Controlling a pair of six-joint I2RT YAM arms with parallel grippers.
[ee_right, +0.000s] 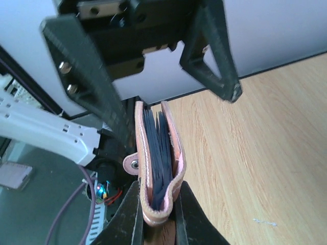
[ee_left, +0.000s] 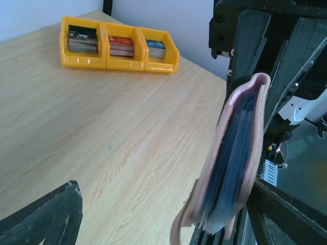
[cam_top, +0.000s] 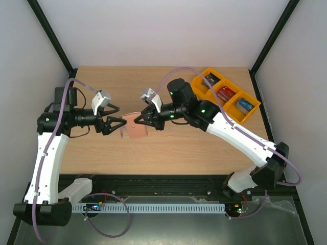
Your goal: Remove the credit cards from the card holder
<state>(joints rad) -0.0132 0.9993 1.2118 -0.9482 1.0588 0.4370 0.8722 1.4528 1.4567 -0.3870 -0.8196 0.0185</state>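
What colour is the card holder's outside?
The card holder is pinkish-tan outside; right wrist view shows it best.

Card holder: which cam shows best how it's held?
Right wrist. The holder stands edge-on, one end pinched in the right gripper, with dark layers visible between its pink covers. Left wrist also shows it edge-on, but close and blurred, with the grip hidden. Top external shows only a small pinkish patch.

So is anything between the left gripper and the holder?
Nothing visible. The open left gripper faces the holder directly, its fingers either side of the holder's open edge. The right gripper pinches the opposite end, clear of that gap.
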